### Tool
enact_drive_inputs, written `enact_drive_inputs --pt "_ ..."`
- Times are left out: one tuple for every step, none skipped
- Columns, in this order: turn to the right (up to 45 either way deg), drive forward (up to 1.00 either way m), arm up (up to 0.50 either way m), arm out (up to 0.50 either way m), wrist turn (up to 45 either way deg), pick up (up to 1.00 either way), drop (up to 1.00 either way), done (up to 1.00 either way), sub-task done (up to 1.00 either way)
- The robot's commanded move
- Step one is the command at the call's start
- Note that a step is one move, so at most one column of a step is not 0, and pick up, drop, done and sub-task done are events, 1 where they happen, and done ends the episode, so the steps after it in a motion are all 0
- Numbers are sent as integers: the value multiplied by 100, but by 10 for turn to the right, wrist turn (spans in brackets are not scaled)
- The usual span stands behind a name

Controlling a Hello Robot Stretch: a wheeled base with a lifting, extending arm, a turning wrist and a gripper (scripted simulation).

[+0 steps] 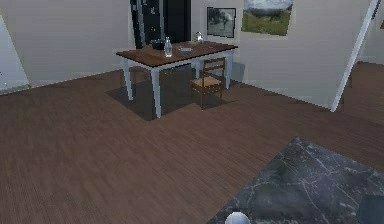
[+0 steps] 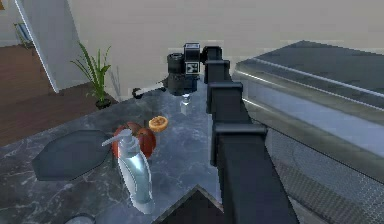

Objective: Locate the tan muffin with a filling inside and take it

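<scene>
the search looks done, the taking not yet: a small tan-orange round lump (image 2: 158, 123), likely the muffin, sits on the dark marbled grey countertop (image 2: 185, 150). it is just beside a red round fruit (image 2: 140, 140) and beyond a pale blue spray bottle (image 2: 136, 178). the dark two-finger gripper (image 2: 142, 93) hangs near it, farther up the arm side view. i cannot tell how its fingers stand or whether it holds anything. the lump rests on the counter — so reaching and lifting seem left.
</scene>
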Motion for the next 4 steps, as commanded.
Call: enact_drive_inputs --pt "0 0 -14 0 0 0 0 0 0" --pt "0 0 0 0 0 100 0 0 0" --pt "0 0 10 0 0 0 0 0 0" --pt "0 0 0 0 0 0 0 100 0"
